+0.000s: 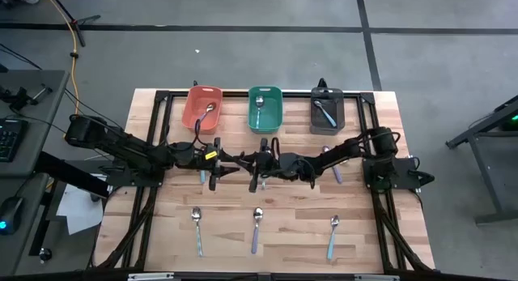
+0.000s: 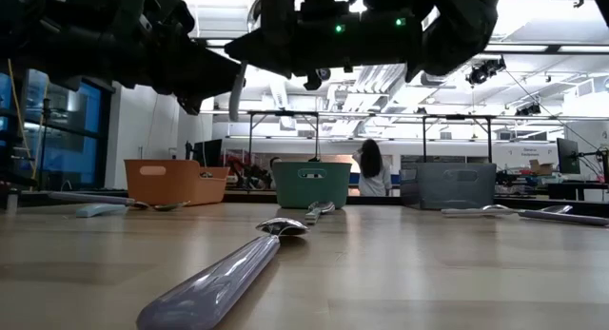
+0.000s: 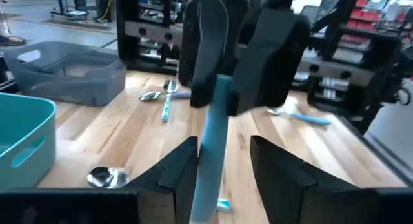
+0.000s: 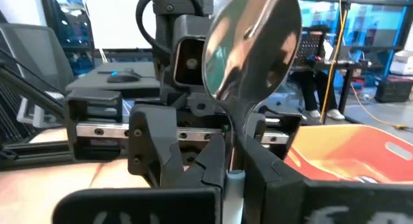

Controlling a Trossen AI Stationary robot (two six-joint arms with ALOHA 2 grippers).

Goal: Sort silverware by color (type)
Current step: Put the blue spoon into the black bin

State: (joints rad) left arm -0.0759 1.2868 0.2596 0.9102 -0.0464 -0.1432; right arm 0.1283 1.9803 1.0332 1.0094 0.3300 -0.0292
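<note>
Spanning a grey-floored room, wooden table (image 1: pixel 275 232), three bins (image 1: pixel 265 108)

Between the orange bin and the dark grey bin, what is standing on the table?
In the high view the teal bin stands between the orange bin and the dark grey bin, with one spoon inside.

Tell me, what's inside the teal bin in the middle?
The teal bin holds one spoon, its shiny bowl toward the far end. Nothing else shows inside from above; the low view's wall hides it.

Both arms (image 1: pixel 243 161) block mid-table (bins (image 1: pixel 265 108) behind); front row open.
</note>
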